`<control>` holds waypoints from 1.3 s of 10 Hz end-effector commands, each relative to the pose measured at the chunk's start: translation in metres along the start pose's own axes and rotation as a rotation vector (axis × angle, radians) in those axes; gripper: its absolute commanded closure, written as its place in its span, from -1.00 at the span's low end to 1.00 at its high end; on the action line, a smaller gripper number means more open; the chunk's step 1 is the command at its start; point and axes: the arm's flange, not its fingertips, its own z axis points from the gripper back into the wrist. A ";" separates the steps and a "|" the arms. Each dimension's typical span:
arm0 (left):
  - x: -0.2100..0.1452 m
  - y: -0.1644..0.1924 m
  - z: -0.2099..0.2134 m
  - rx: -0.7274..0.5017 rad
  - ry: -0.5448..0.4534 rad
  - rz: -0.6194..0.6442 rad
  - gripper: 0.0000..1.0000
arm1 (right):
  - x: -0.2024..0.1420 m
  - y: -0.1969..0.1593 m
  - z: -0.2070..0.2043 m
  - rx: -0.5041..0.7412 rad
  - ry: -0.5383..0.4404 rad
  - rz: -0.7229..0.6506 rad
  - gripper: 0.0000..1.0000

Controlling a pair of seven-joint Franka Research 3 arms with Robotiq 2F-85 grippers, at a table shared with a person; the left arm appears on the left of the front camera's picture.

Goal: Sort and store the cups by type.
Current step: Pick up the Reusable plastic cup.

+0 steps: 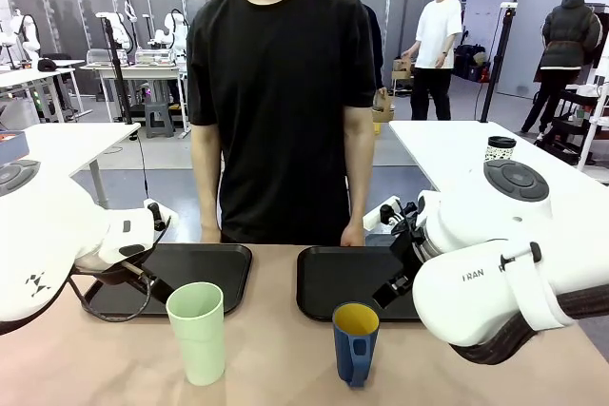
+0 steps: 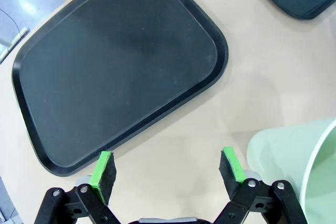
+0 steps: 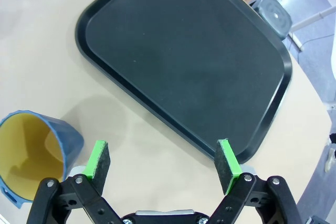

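Note:
A tall pale green tumbler point(image 1: 197, 331) stands on the table near the front, left of centre; its rim point(image 2: 294, 166) shows at the lower right of the left wrist view. A dark blue mug point(image 1: 355, 341) with a yellow inside stands right of centre, handle toward me, and appears as the mug point(image 3: 32, 153) at the lower left of the right wrist view. My left gripper point(image 2: 167, 173) hangs open above the near edge of the left tray, holding nothing. My right gripper point(image 3: 163, 164) is open above the near edge of the right tray, also holding nothing.
Two black trays lie side by side at the far half of the table: left tray point(image 1: 214, 268), right tray point(image 1: 333, 282). A person in a black shirt point(image 1: 281, 92) stands at the far edge, hands resting by the trays. Both bulky white arms flank the cups.

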 end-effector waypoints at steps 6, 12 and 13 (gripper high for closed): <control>0.011 -0.006 0.041 0.048 -0.104 0.052 -1.00 | 0.035 0.005 0.065 -0.212 -0.061 -0.039 -1.00; 0.007 -0.056 0.125 0.099 -0.310 -0.065 -1.00 | 0.040 0.042 0.146 -0.414 -0.187 0.004 -1.00; 0.006 -0.062 0.129 0.127 -0.304 -0.074 -1.00 | 0.036 0.048 0.150 -0.427 -0.194 0.002 -1.00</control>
